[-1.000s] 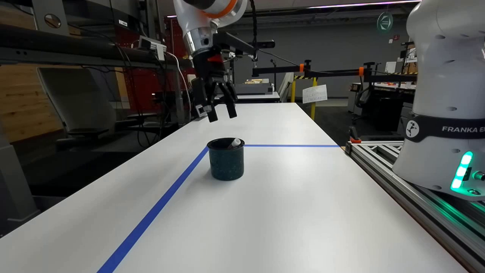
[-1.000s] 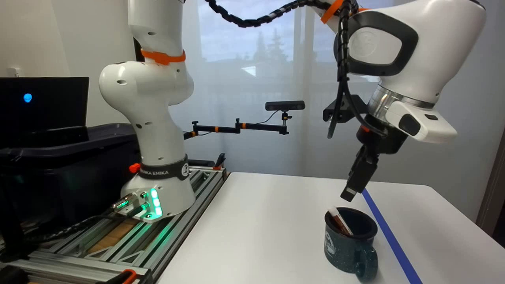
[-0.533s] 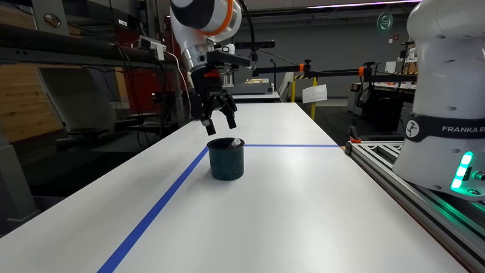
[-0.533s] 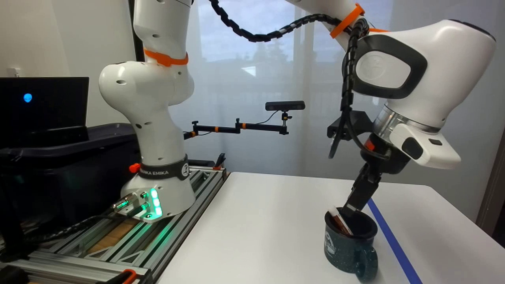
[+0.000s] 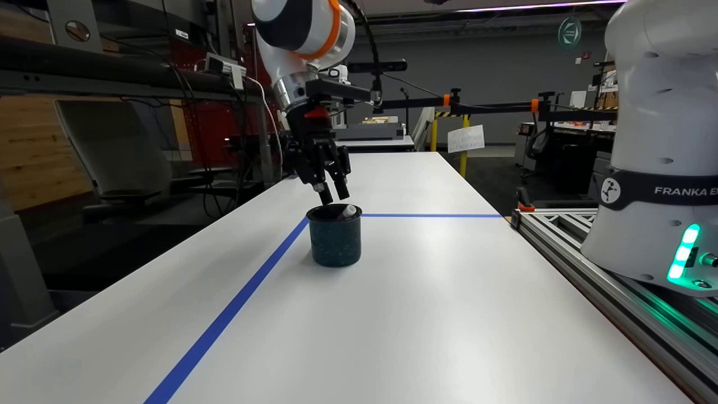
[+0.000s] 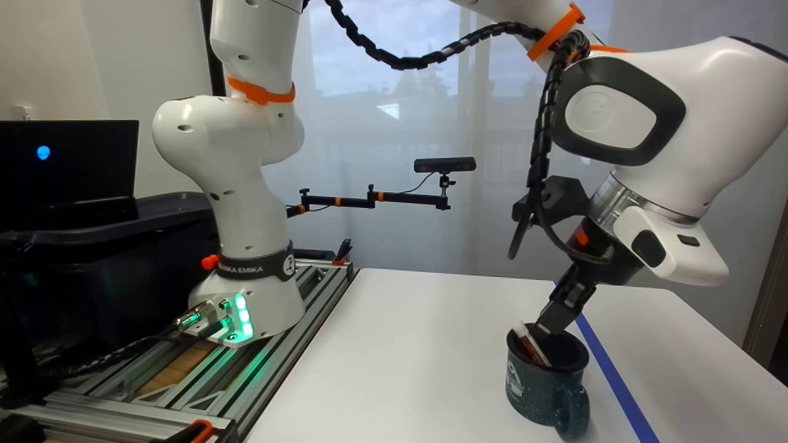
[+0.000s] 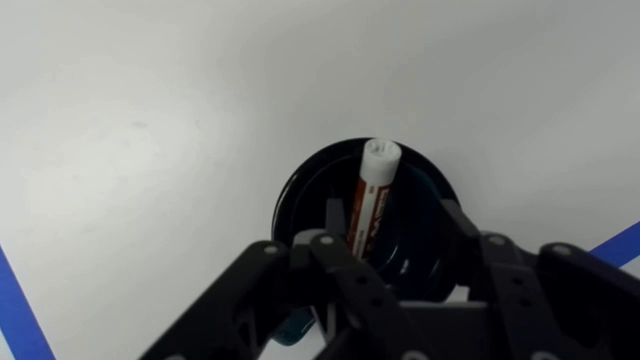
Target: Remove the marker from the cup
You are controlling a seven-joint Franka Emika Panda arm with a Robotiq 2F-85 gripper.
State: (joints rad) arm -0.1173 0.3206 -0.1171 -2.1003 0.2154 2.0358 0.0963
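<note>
The cup [image 6: 532, 394] stands upright on the table, dark teal with speckles and a handle [image 6: 574, 411]. Inside it leans the marker [image 7: 369, 205], red and white, its white end resting near the rim. Both exterior views show that white end above the cup's edge. My gripper [image 5: 334, 195] is tilted over the cup's mouth, its fingertips at about rim height. In the wrist view the gripper [image 7: 395, 215] is partly open; one finger [image 7: 335, 215] appears close beside the marker, the other well apart across the mouth. Nothing is held. The marker's lower end is hidden.
The cup stands on a white table [image 5: 426, 314] beside a strip of blue tape [image 5: 241, 300]. The robot's base [image 6: 246, 307] is on a metal frame at the table's side. A camera on a black arm [image 6: 444, 165] stands beyond the table.
My gripper has come down from above the cup to its mouth. Its fingers have drawn closer together in the last half second. The cup and marker have stayed put.
</note>
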